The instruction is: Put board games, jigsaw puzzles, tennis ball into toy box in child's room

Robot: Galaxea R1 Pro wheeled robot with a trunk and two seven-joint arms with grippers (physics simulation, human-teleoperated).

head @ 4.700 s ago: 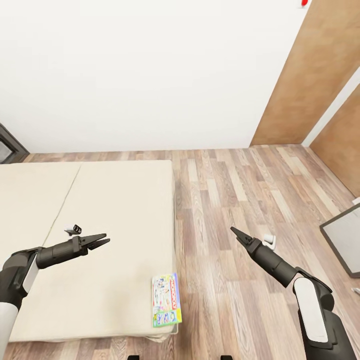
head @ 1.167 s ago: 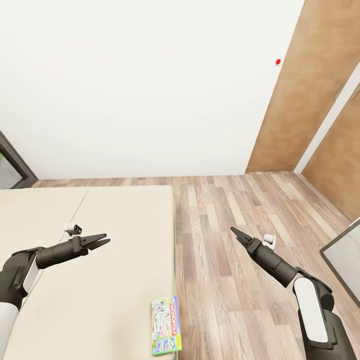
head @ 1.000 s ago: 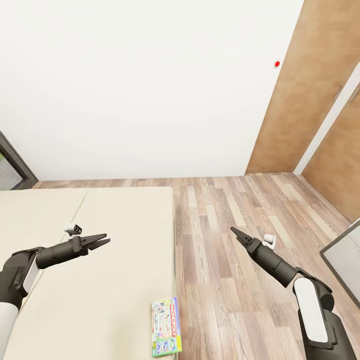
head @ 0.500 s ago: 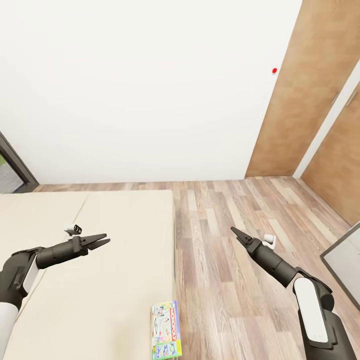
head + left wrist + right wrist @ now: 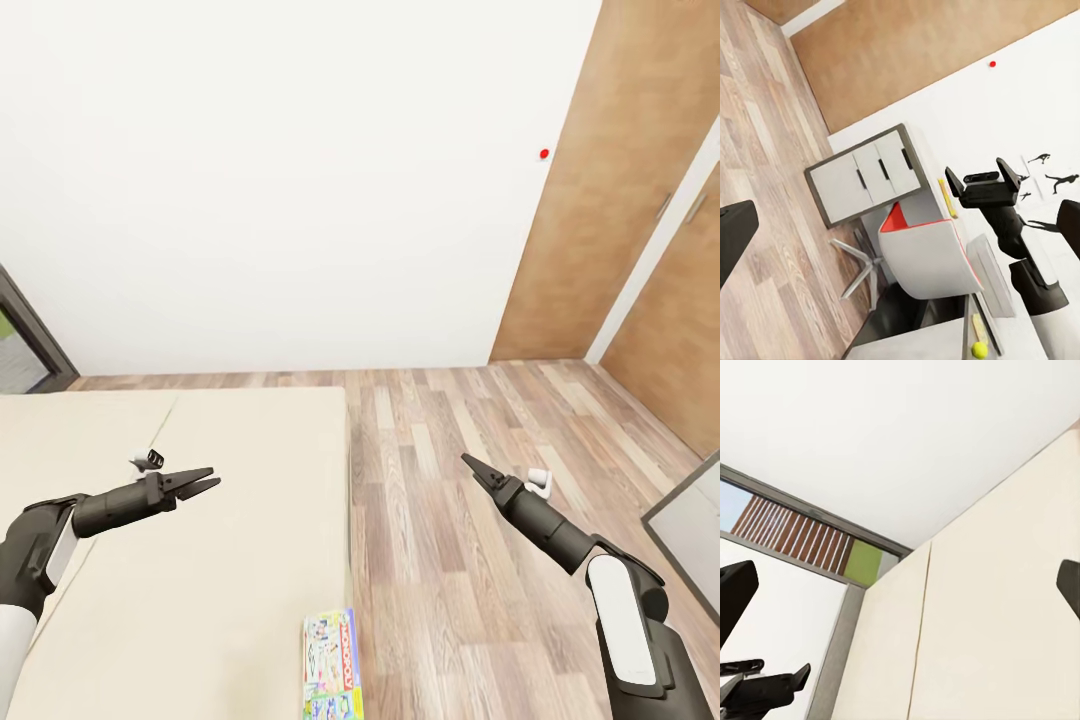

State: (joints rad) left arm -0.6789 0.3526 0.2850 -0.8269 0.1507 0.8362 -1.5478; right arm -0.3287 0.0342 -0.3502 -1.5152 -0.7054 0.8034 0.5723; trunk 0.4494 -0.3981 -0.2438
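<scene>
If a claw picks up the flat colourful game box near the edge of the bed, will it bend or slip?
The game box looks thin and flat-lying, so probably stiff and light. Its printed top seems smooth, perhaps slippery. Lying near the bed edge, a push might slide it off.

From the head we look forward and down over the bed [image 5: 200, 540], plank floor [image 5: 450, 480] and white wall, both arms near. Our left wrist camera faces across the floor toward the far cabinet [image 5: 866, 176] and table [image 5: 979, 330]. Our right wrist camera skims the bed [image 5: 1005, 615] toward the window [image 5: 802, 551], sharing the bed with the head view.
</scene>
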